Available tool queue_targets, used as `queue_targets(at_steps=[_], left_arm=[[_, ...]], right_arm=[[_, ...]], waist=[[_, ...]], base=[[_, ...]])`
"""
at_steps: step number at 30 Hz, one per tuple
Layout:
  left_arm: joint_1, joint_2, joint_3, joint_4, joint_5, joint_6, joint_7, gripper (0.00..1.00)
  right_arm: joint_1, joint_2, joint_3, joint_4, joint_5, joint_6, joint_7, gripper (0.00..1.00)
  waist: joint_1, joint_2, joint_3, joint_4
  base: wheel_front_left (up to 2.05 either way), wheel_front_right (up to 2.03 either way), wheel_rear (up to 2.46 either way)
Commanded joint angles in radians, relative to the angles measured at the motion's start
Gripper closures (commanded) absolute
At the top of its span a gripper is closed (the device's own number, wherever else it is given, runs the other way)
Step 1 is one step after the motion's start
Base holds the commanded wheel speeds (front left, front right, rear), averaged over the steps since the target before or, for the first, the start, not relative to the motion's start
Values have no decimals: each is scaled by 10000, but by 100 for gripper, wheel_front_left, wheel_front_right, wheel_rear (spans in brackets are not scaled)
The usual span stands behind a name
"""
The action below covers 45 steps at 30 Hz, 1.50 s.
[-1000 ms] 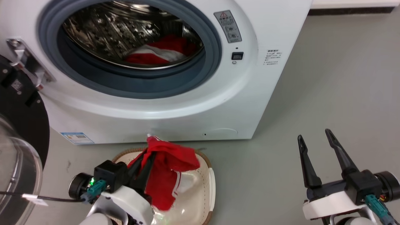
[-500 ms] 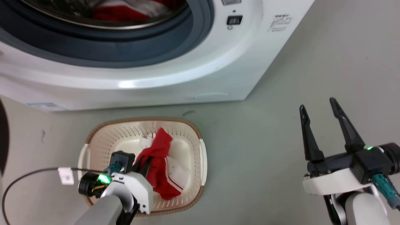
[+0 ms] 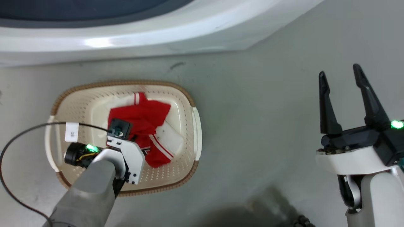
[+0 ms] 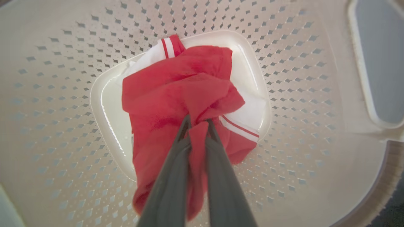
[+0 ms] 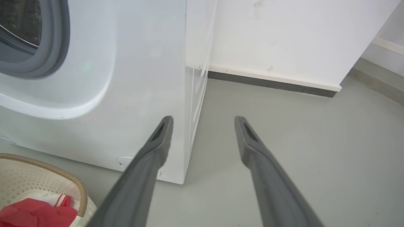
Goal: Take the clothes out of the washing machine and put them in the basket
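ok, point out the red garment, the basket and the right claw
red garment [image 4: 176,88], left wrist view, bunched red fabric near its middle.
basket [image 3: 126,82], head view, brown woven rim, far edge.
right claw [image 3: 339,70], head view, midway between its open fingertips.

One washer [image 3: 157,37], one basket [image 3: 126,82], more than one garment [image 3: 139,113]. Two end effectors: left end effector [image 4: 199,121] and right end effector [image 3: 339,71].

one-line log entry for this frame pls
phase: placing | left gripper: shut on red garment, inside basket | right gripper: open, empty, above floor
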Motion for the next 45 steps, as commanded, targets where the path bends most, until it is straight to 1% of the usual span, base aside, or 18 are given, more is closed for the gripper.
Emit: queue_targets(at_steps=[1,5,9,10,13,18,24,29,32,36,41,45], left_arm=[[-322,-16,-173,276,175,-37,114,100],[-666,-49,-425,596,387,4,342,100],[-782,-126,-531,750,446,-23,445,99],[-781,-129,-608,771,529,10,409,0],[-589,-178,-716,826,506,-58,478,0],[-319,-213,-668,859,381,-18,51,0],[256,-430,-362,866,2,-8,-760,0],[857,-544,-46,589,-259,34,-1037,0],[1210,-462,325,-148,-325,220,-1068,0],[1985,-286,944,-1426,-148,576,-1070,0],[2985,-116,1951,-3058,262,950,-1053,0],[3813,-145,2875,-4434,718,1167,-1056,0]], right_arm=[[-224,17,-63,-80,108,-10,-21,0],[-326,19,-125,-122,183,-10,-21,0],[-387,17,-107,-55,201,-10,-21,0],[-414,17,-78,-30,219,-10,-21,0],[-434,17,-22,37,220,-10,-21,0],[-301,17,44,128,176,-10,-21,0],[103,16,144,299,83,-10,-21,0],[485,16,157,463,37,-10,-21,0],[714,16,144,519,1,-10,-21,0],[1050,16,180,626,-67,-10,-21,0],[1423,16,197,731,-114,-10,-20,0],[1738,16,185,798,-145,-10,-20,0]], waist=[[-2,0,780,-190],[-2,0,1104,-209],[-2,0,1145,-190],[-2,0,1105,-183],[-2,0,852,-146],[-2,0,333,-80],[-2,0,-782,127],[-2,0,-1714,322],[-2,0,-2213,475],[-2,0,-2823,656],[-2,0,-3561,817],[-2,0,-4083,926]], base=[[0,0,0],[0,0,0],[0,0,0],[0,0,0],[0,0,0],[0,0,0],[0,0,0],[0,0,0],[0,0,0],[0,0,0],[0,0,0],[0,0,0]])
